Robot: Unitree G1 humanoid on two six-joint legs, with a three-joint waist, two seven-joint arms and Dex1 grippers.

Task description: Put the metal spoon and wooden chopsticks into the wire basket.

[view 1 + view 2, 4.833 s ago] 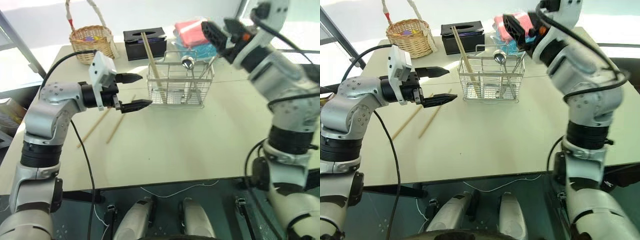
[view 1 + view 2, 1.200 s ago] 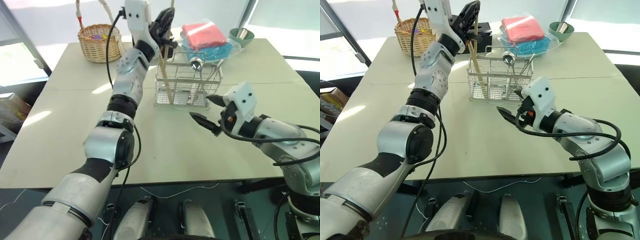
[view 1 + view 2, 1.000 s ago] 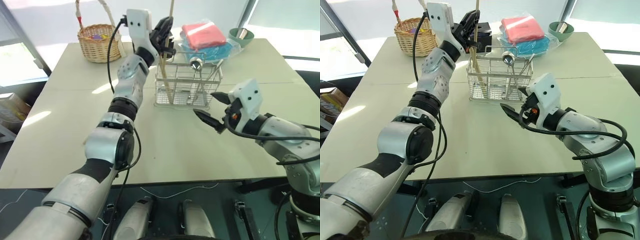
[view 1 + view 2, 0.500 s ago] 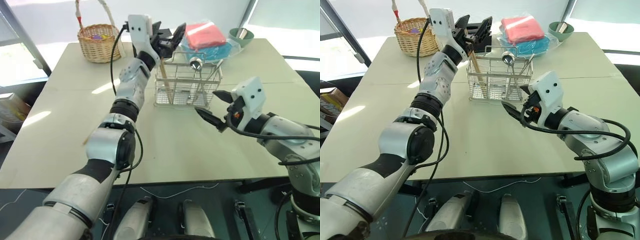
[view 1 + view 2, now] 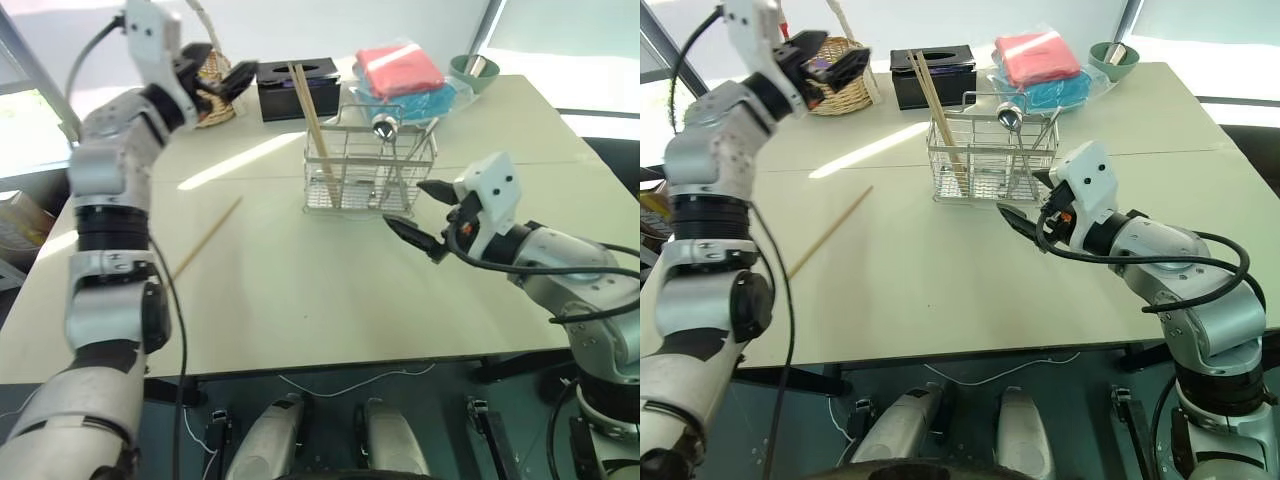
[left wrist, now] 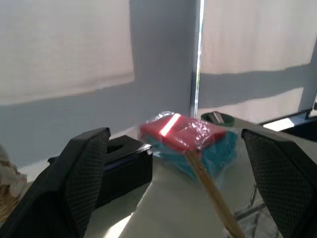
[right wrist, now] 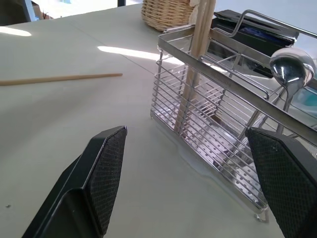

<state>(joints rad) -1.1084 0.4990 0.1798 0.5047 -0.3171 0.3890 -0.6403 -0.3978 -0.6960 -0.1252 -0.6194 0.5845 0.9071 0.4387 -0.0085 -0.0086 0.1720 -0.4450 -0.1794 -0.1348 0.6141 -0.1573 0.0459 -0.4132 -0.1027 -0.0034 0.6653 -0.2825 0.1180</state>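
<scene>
My left tool (image 5: 215, 82) is up high at the far left of the bench (image 5: 300, 290), fingers spread wide, nothing in them, close to the wicker basket (image 5: 840, 85). My right tool (image 5: 425, 215) hangs just off the near right corner of the wire basket (image 5: 370, 165), fingers also wide apart and empty, not touching it.

Wire basket sits mid-bench, upright. Metal spoon (image 5: 382, 125) is inside it, bowl up at the rim, handle running down into the basket. Two wooden chopsticks (image 5: 308, 110) stand in its left end, leaning back and left, tops sticking out well above the rim in front of the black tissue box (image 5: 297, 75). One more chopstick (image 5: 205, 238) lies flat on the bench to the left, well apart from the wire basket, angled diagonally.

Behind the wire basket: red and blue packs in plastic (image 5: 405, 75), green bowl (image 5: 473, 68) at the far right corner.
</scene>
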